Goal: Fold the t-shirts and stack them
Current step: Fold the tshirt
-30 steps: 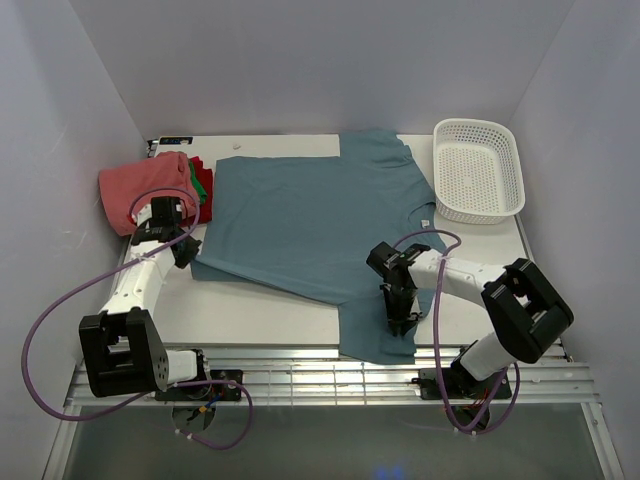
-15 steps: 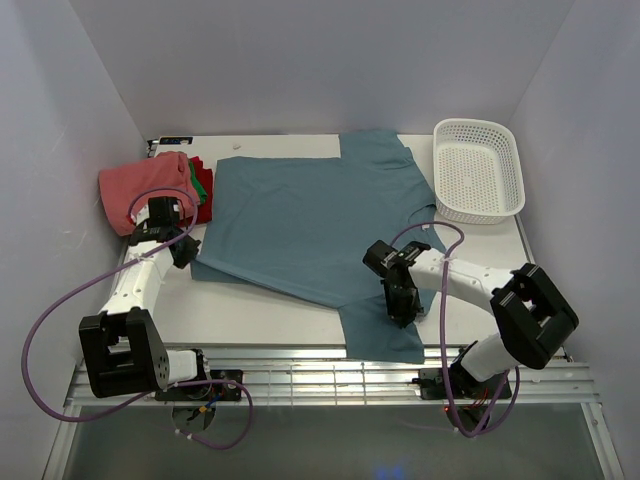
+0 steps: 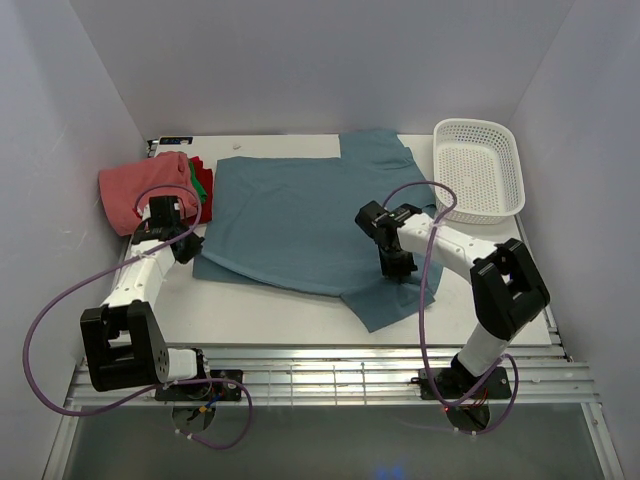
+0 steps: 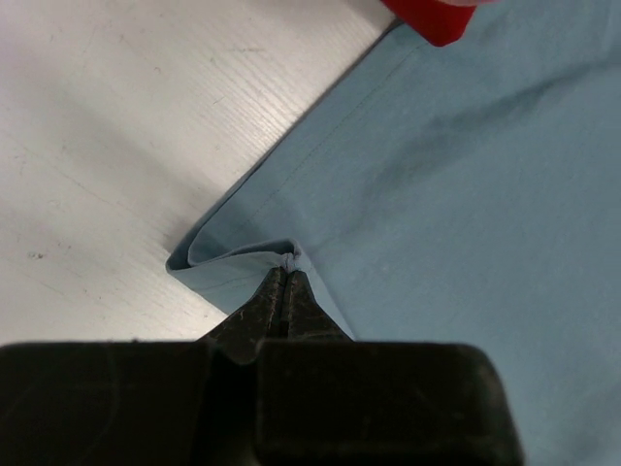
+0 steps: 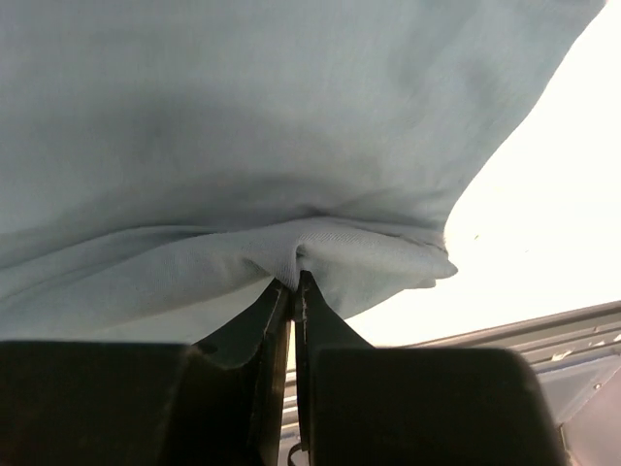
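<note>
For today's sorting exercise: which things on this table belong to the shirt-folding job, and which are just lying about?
Job: teal-blue t-shirt, pinched by left gripper and right gripper; folded shirt pile.
Lying about: white mesh basket.

Top view: green shirt [image 3: 205,183] and red shirt [image 3: 203,209] mostly hidden under salmon-pink shirt [image 3: 145,188]. Far left corner: dark item [image 3: 172,141] too small to identify. Left wrist view: red shirt cut by top edge. Right wrist view: teal shirt [image 5: 243,116] runs off top and left edges.
</note>
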Robot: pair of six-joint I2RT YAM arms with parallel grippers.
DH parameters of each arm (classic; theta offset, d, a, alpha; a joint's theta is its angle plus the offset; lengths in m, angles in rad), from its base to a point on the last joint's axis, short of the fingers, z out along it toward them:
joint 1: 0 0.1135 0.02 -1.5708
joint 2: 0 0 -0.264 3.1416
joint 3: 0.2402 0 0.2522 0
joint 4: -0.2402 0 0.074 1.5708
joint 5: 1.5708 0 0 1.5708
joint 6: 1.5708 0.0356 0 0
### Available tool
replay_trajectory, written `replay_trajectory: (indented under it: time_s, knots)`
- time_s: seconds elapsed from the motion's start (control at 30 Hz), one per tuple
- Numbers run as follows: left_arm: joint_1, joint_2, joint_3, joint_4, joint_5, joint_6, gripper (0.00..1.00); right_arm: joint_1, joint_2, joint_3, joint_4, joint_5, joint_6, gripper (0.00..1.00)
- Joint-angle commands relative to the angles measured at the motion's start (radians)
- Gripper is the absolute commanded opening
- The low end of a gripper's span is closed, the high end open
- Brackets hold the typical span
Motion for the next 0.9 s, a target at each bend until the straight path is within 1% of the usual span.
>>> replay_trajectory:
  time_s: [0.0, 0.2, 0.37, 0.5, 0.6, 0.63, 0.77, 0.87]
  knots:
    - [0.006, -0.025, 0.006, 0.08, 0.019, 0.049, 0.0, -0.055, 0.011, 0.08, 0.01, 0.074, -0.057, 0.08]
    - [0.008, -0.025, 0.058, 0.097, -0.006, 0.079, 0.0, -0.131, 0.007, 0.174, 0.065, 0.065, -0.099, 0.08]
    - [0.006, 0.018, 0.085, 0.105, 0.037, 0.076, 0.0, -0.194, 0.044, 0.234, 0.091, -0.015, -0.144, 0.08]
    - [0.008, 0.056, 0.094, 0.163, 0.092, 0.089, 0.0, -0.215, 0.09, 0.267, 0.108, -0.051, -0.17, 0.08]
    - [0.008, 0.104, 0.118, 0.177, 0.1, 0.104, 0.0, -0.226, 0.135, 0.29, 0.108, -0.067, -0.185, 0.08]
    - [0.008, 0.118, 0.126, 0.182, 0.136, 0.107, 0.0, -0.229, 0.155, 0.295, 0.108, -0.079, -0.189, 0.08]
    - [0.008, 0.183, 0.166, 0.203, 0.172, 0.119, 0.0, -0.234, 0.176, 0.31, 0.108, -0.084, -0.193, 0.08]
    - [0.008, 0.216, 0.196, 0.222, 0.158, 0.113, 0.0, -0.241, 0.188, 0.314, 0.108, -0.085, -0.198, 0.08]
